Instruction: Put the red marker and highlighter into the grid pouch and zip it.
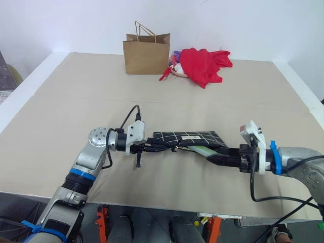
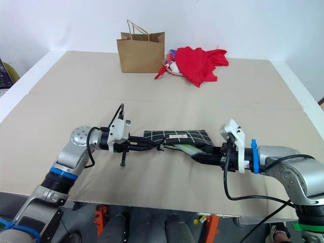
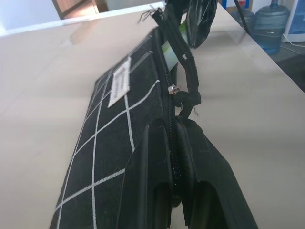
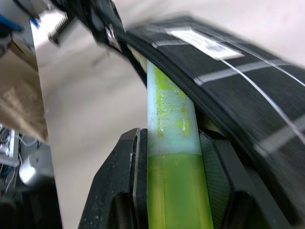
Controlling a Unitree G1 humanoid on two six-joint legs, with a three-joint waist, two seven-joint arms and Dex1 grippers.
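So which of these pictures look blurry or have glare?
Right wrist view: the highlighter between the hand's fingers is soft, and the pouch edge smears. Left wrist view: pale sheen on the table, background hazy. Head views: even light, faint shadows.

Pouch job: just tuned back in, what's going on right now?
The left gripper is shut on one end of the grid pouch, holding it up off the table with the zipper open. The right gripper grips the green highlighter and is feeding its tip into the pouch's open mouth. The zip is not closed yet. A paper bag and red cloth sit at the far side.
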